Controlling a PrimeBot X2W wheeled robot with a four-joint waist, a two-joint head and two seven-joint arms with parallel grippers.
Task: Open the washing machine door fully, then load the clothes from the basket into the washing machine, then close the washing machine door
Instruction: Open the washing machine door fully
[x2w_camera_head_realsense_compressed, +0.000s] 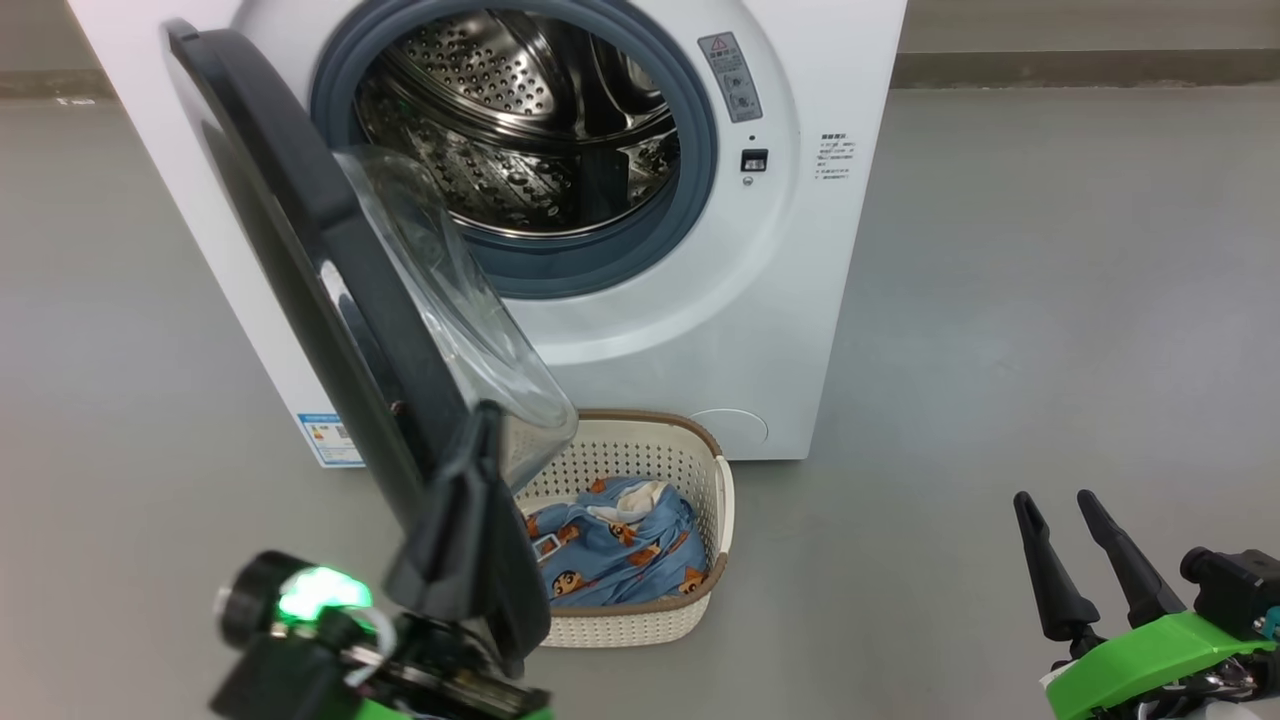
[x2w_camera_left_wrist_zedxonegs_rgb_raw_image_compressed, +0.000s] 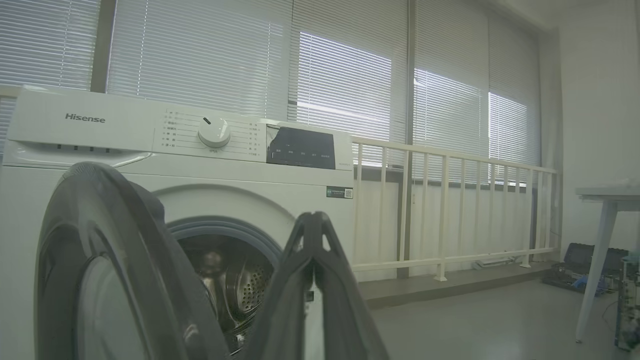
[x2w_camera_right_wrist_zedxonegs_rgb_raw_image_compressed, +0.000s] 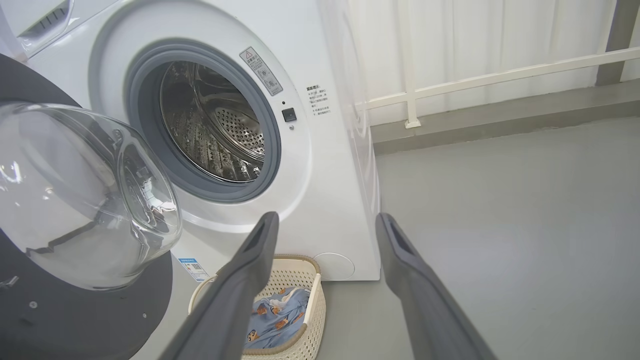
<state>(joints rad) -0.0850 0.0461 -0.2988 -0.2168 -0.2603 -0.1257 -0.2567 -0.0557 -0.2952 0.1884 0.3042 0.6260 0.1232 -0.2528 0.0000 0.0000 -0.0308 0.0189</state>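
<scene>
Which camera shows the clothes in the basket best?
Head view: looks down into the basket, clothes spread plainly. Right wrist view shows them smaller, from the side. Left wrist view aims higher, at the door.

The washing machine door (x2w_camera_head_realsense_compressed: 290, 230), just beside the joined jaws of the left gripper (x2w_camera_head_realsense_compressed: 487, 418), has a glossy black plastic rim and a clear, smooth glass bowl (x2w_camera_right_wrist_zedxonegs_rgb_raw_image_compressed: 75, 195) that catches reflections. Beyond those jaws, the washing machine (x2w_camera_head_realsense_compressed: 700, 330) shows smooth white panels with a soft sheen, a matt grey rubber gasket (x2w_camera_head_realsense_compressed: 590, 272) and a shiny perforated steel drum (x2w_camera_head_realsense_compressed: 520, 110). To the right of them, the basket (x2w_camera_head_realsense_compressed: 640, 620) is matt cream-white perforated plastic with a brown rim. The clothes (x2w_camera_head_realsense_compressed: 610, 550) in it are soft, crumpled light blue printed cloth. The right gripper (x2w_camera_head_realsense_compressed: 1053, 497) has dark, matt, smooth fingers (x2w_camera_head_realsense_compressed: 1055, 580) on a bright green plastic mount (x2w_camera_head_realsense_compressed: 1150, 650). The floor (x2w_camera_head_realsense_compressed: 1000, 300) around its spread jaws is smooth, dull grey.
</scene>
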